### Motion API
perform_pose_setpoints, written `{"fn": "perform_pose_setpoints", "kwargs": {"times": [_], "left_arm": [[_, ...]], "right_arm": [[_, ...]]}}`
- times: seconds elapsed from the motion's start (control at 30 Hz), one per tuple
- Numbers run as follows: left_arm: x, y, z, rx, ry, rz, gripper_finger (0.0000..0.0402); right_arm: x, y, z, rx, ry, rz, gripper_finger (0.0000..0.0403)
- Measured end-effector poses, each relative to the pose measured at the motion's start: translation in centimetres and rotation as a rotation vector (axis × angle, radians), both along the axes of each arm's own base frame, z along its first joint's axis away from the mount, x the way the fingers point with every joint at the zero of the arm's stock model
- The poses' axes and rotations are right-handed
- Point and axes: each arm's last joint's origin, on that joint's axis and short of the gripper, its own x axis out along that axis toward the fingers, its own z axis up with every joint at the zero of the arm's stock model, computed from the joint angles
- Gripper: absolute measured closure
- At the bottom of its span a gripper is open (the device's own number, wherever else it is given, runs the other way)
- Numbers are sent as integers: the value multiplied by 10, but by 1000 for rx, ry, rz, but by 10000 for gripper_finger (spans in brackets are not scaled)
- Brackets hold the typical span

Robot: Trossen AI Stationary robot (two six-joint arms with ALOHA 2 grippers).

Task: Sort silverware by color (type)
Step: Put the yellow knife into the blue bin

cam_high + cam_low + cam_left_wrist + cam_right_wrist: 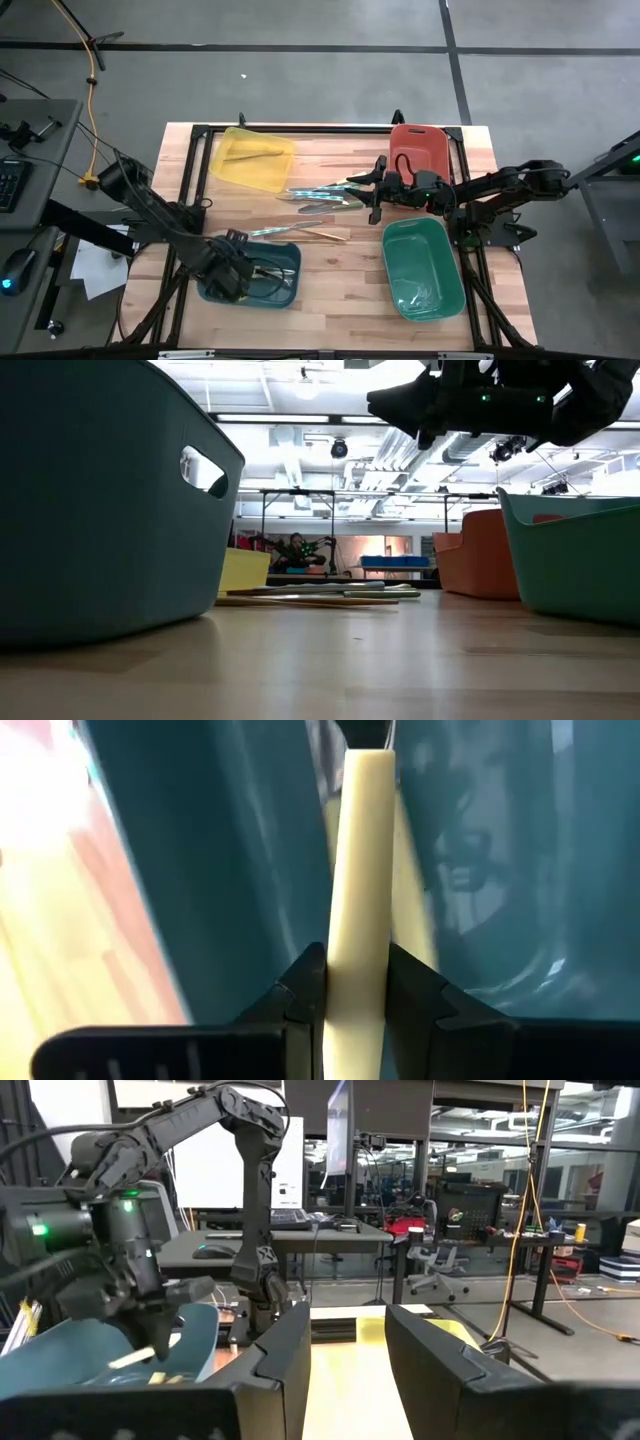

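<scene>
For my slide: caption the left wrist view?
Left gripper pinches a cream utensil over the blue bin.

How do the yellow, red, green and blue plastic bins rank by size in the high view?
1. Green plastic bin
2. Yellow plastic bin, roughly alike
3. Red plastic bin and blue plastic bin: both partly covered by arms, unsure.

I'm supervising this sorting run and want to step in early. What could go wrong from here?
1. The left gripper holds a cream utensil over the blue bin; lifted, it could snag the utensils lying there.
2. The right gripper hangs beside the loose silverware pile and could scatter it.
</scene>
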Motion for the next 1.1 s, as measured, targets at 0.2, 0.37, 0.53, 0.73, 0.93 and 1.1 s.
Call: {"fn": "perform_pose_setpoints", "kwargs": {"times": [0.2, 0.37, 0.53, 0.73, 0.93, 1.1], "left_arm": [[7, 5, -9, 13, 78, -12, 348], [13, 8, -17, 1, 148, -52, 348], [18, 9, -27, -4, 203, -79, 348], [23, 8, -40, 13, 258, -80, 348], [24, 7, -47, 28, 282, -77, 291], [24, 8, -47, 29, 278, -53, 261]], "right_arm": [[0, -3, 0, -7, 1, -11, 288], [0, -3, 0, 2, 0, -11, 288], [0, -3, 0, 18, -2, -8, 288], [0, -3, 0, 18, -2, -8, 288], [0, -3, 0, 18, -2, -8, 288], [0, -3, 0, 18, -2, -8, 288]]}}
